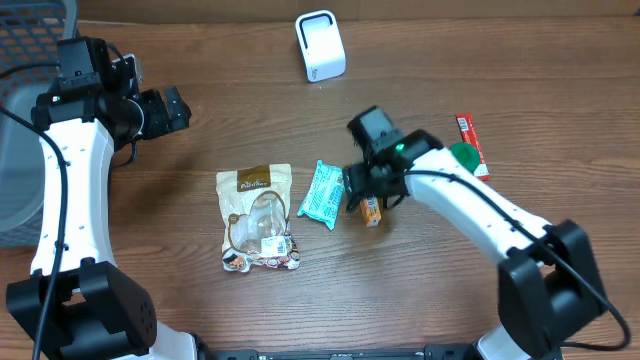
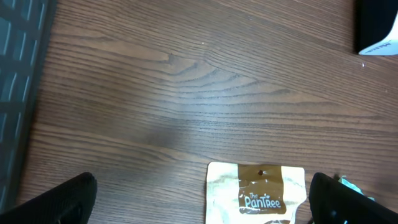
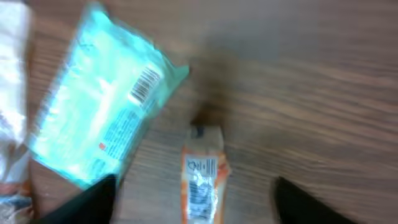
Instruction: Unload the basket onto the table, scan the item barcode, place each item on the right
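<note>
Orange packet [image 1: 372,211] lies flat on the wooden table [image 1: 520,70], below and slightly right of the white scanner [image 1: 321,45] and well apart from it. In the overhead view the right gripper [image 1: 367,190] hangs just over it, and the left gripper [image 1: 172,108] waits far left of the scanner, holding nothing. A teal wrapper [image 1: 322,193] and a glossy cream pouch [image 1: 257,218] lie below the scanner, left of the packet. From the left wrist I see dark fingers [image 2: 59,202] spread wide over bare wood grain. The right wrist view is blurred. Its fingers [image 3: 93,199] stand wide apart, with the small, crinkly, oblong packet between them free and what looks like a barcode facing up. I judge the packet has just been released and the gripper is moving off it. If it had to be picked again, I'd close across the narrow sides, keep the pads off the printed bars, and then turn that face toward the scanner's front.
</note>
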`<control>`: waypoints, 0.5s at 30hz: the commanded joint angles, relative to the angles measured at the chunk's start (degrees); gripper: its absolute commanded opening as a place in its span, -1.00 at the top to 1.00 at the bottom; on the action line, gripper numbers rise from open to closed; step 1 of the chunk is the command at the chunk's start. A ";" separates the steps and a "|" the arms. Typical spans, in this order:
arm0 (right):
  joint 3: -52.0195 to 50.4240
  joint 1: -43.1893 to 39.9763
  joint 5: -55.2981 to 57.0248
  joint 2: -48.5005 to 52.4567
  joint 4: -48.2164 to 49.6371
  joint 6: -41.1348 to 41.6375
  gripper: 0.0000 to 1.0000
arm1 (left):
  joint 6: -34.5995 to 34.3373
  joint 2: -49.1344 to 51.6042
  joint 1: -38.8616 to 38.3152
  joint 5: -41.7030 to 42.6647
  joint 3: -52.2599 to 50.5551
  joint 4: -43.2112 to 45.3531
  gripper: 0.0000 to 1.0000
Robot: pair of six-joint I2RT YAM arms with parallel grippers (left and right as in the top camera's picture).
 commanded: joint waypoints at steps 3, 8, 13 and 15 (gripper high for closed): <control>5.73 -2.49 -2.12 -5.51 -2.62 1.84 -1.00 | -0.52 0.00 -0.11 -0.35 0.13 0.04 -0.99; 5.20 -3.69 -17.86 -5.22 0.15 3.21 -1.00 | -0.52 0.00 -0.13 -0.35 0.15 0.04 -1.00; 3.45 -1.90 -20.11 -3.61 4.13 11.63 -0.25 | -0.52 0.00 -0.11 -0.35 0.13 0.04 -1.00; 2.47 -0.52 -18.84 -2.64 4.68 15.15 -0.04 | -0.52 0.00 -0.11 -0.35 0.15 0.04 -0.99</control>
